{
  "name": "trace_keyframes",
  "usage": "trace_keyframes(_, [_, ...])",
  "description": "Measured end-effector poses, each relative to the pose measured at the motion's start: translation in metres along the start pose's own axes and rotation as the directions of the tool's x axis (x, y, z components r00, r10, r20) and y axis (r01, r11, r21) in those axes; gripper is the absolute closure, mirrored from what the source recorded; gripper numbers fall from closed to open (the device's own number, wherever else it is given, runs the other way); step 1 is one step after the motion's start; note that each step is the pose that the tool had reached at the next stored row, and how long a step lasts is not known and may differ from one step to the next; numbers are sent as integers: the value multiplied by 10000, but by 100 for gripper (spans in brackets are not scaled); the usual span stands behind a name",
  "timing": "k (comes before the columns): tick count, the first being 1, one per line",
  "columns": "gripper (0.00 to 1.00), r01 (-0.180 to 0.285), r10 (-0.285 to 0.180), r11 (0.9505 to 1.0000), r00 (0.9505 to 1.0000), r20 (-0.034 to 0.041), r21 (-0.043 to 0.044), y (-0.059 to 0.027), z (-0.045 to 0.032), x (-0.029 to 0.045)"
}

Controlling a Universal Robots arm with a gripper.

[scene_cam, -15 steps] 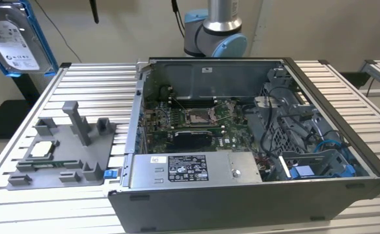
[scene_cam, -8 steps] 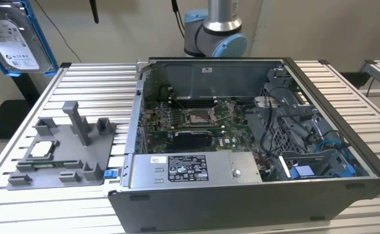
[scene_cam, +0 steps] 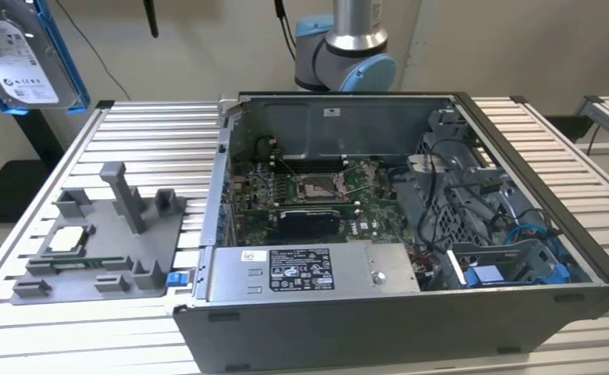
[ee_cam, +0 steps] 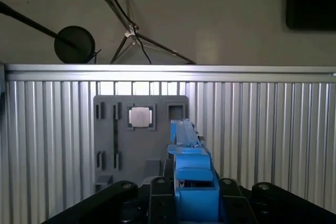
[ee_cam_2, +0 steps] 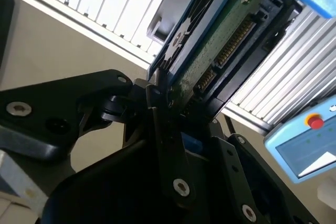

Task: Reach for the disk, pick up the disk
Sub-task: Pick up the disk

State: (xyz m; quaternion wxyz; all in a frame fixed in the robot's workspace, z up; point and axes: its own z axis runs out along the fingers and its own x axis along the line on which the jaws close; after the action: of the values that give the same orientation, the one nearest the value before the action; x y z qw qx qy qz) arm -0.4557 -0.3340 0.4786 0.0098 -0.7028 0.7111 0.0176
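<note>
The disk [scene_cam: 18, 55] hangs in the air at the exterior view's upper left, high above the table. It is a silver drive with a white label in a bright blue bracket. In the second wrist view its green circuit-board underside [ee_cam_2: 220, 40] faces the camera, and my gripper [ee_cam_2: 184, 108] is shut on its lower end, with a black finger [ee_cam_2: 157, 114] pressed against one side. In the first wrist view the disk's blue bracket [ee_cam: 191, 174] stands edge-on between the black fingers of my gripper [ee_cam: 193, 190], high above the grey fixture.
An open computer case [scene_cam: 554, 305] fills the middle and right of the slatted table [scene_cam: 158, 125]. A grey fixture plate [scene_cam: 107, 258] carrying a small square silver chip [scene_cam: 67, 241] lies on the exterior view's left. The arm's base [scene_cam: 344, 47] stands behind the case.
</note>
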Motion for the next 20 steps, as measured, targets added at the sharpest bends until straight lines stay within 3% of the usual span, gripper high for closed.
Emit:
trace_keyframes(7, [100, 1, -1, 10000, 10000, 0, -1, -44, -2, -1])
trace_keyframes(20, [100, -1, 1, 10000, 10000, 0, -26, -487, -6, -6])
